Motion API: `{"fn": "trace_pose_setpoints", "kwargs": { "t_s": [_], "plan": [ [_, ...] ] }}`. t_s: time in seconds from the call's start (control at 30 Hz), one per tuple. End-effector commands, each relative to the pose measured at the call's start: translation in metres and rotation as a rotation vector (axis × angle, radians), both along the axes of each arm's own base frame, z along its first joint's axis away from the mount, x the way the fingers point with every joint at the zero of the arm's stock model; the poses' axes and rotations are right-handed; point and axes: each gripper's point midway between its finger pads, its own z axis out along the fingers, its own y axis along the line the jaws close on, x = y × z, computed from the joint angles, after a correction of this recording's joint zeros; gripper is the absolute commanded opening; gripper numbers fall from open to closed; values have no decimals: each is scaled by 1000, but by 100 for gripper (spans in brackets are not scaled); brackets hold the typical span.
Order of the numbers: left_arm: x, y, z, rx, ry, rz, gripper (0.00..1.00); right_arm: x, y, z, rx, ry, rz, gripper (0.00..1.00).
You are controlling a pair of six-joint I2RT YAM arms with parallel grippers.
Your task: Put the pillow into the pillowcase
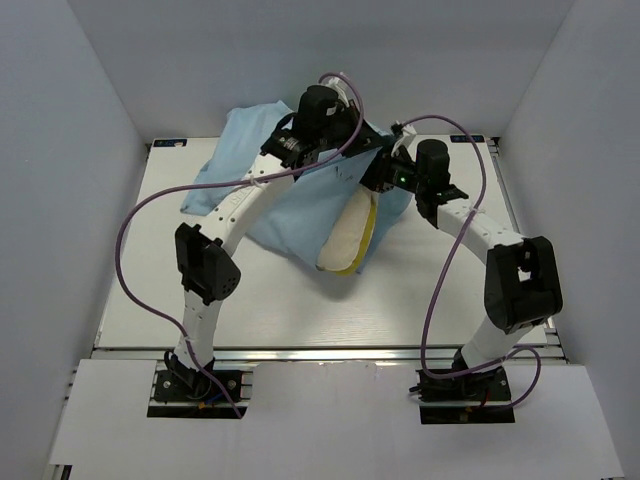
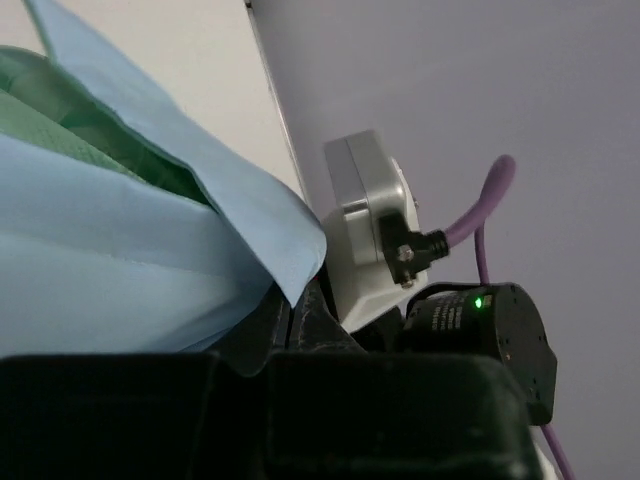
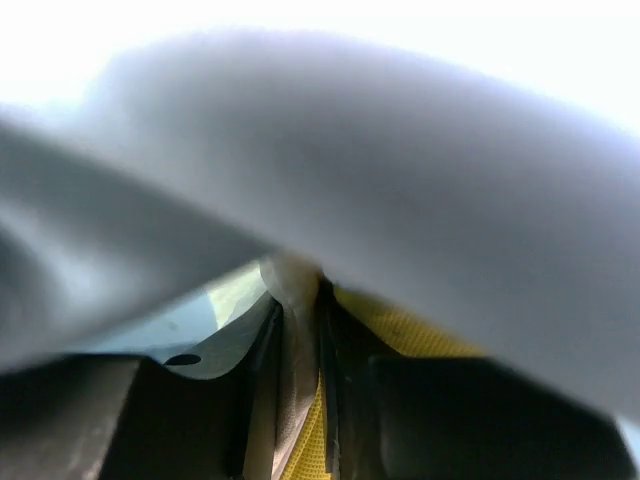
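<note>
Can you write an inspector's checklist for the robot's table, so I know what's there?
Surface: white table, flat.
Job's things: blue pillowcase crumpled towards the back; pillow partly inside it, one yellow-banded end sticking out.
Clutter: nothing seen.
Grippers: left gripper shut on the pillowcase edge; right gripper has its jaws close together with pale cloth between them, so the grip is unclear.
Cables: purple cables loop above the table.
Surroundings: pale walls on three sides.
</note>
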Motion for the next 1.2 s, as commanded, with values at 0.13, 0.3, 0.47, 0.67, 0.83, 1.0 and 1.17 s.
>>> {"fn": "trace_pose_setpoints", "kwargs": {
  "t_s": [0.13, 0.3, 0.47, 0.67, 0.83, 1.0, 1.17],
  "plan": [
    [-74, -16, 17, -118, 4, -147, 0, 52, -68, 44, 81, -227, -346, 26],
    [-55, -22, -43, -68, 50, -96, 0, 60, -89, 21, 71, -159, -336, 42],
    [-20, -41, -61, -31, 47, -67, 6, 38, -78, -14, -10, -119, -124, 50],
    [16, -36, -56, -30, -8, -4, 67, 9, -79, -23, -66, -110, 33, 89],
    [15, -2, -5, 33, -170, 42, 95, -12, -103, -20, -118, -106, 95, 90],
    [-10, 52, 3, 242, -271, 112, 98, -54, -114, -36, -244, -54, 170, 90],
    [-81, 100, -13, 383, -309, 138, 98, -85, -122, -39, -319, -130, 168, 89]
  ]
}}
